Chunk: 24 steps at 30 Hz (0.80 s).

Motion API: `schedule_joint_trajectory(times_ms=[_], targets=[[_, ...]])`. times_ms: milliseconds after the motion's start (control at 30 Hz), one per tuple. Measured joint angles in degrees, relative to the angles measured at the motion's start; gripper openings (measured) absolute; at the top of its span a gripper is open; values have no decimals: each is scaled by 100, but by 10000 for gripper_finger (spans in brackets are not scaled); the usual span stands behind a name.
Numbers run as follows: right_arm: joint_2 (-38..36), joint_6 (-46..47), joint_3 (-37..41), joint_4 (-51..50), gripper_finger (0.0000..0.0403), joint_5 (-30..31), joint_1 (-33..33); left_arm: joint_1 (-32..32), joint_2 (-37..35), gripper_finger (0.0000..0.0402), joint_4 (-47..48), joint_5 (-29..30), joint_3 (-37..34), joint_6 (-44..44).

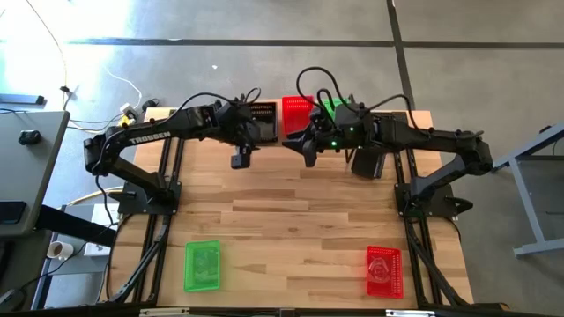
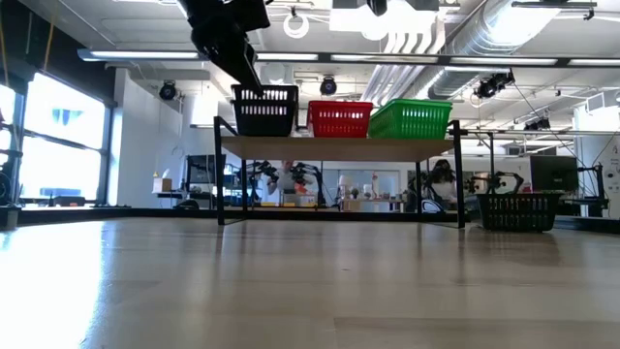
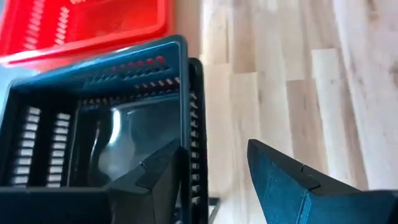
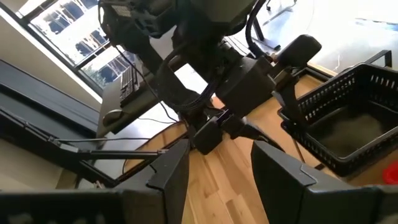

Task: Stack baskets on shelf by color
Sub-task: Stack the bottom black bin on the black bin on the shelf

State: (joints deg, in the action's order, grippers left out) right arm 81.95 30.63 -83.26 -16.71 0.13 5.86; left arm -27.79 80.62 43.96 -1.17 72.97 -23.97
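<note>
Shelf (image 2: 339, 147): four baskets, two black (one nested in the other), one red (image 2: 339, 118), one green (image 2: 412, 118).

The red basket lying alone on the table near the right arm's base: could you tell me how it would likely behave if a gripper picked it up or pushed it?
The red basket is probably light: its walls are open lattice. It looks moulded and stiff, so it should keep its shape. Being low and flat-bottomed, it would more likely slide across the table than tip.

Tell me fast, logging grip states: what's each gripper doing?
Left gripper: open, straddling the black baskets' walls.
Right gripper: open, holding nothing.
</note>
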Motion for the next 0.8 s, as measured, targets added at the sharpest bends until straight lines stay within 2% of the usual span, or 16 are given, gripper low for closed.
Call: schedule_joint_trajectory(times_ms=[200, 400, 800], targets=[[0, 0, 0, 0, 156, 75, -117, 116, 0, 174, -21, 75, 0, 35], [0, 102, 0, -24, 156, 78, -117, 122, -10, 171, -50, 567, 0, 45], [2, 87, 0, -133, 156, 78, -117, 513, -219, 170, -42, 652, 0, 83]])
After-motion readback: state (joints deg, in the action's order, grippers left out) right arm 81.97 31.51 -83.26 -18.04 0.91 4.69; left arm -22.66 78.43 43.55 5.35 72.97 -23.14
